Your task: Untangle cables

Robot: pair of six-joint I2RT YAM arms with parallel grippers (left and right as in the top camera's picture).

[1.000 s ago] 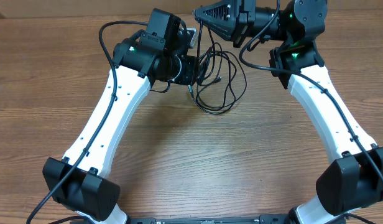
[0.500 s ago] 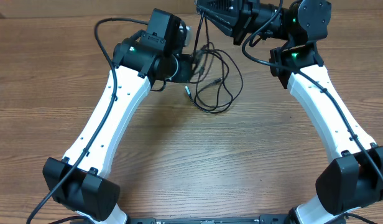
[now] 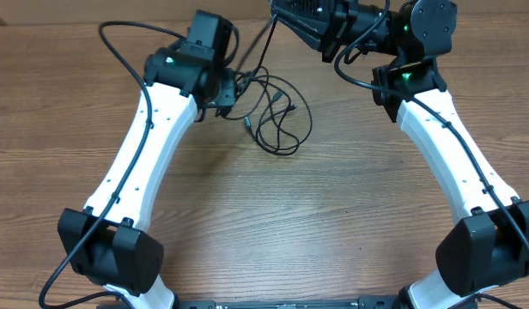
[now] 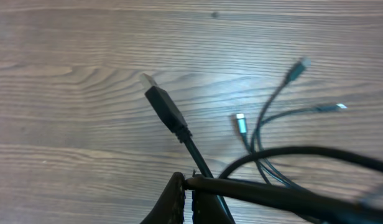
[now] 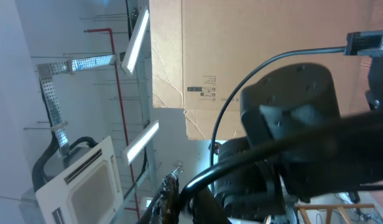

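Left gripper [image 4: 189,194] I have pinched shut on one black cord of the cables [image 4: 260,190]. The rest lies in loose loops on the table [image 3: 264,223] just to the right of the left gripper, with a flat plug [image 4: 165,107] beside it. My right gripper [image 3: 275,10], raised beyond the left gripper, is clamped on another strand rising from the loops.

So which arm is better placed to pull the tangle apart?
Left, likely. The left hand is well above the table, shut on the cables, bare wood beside it. The right hand, shut on one too, is raised at the far edge.
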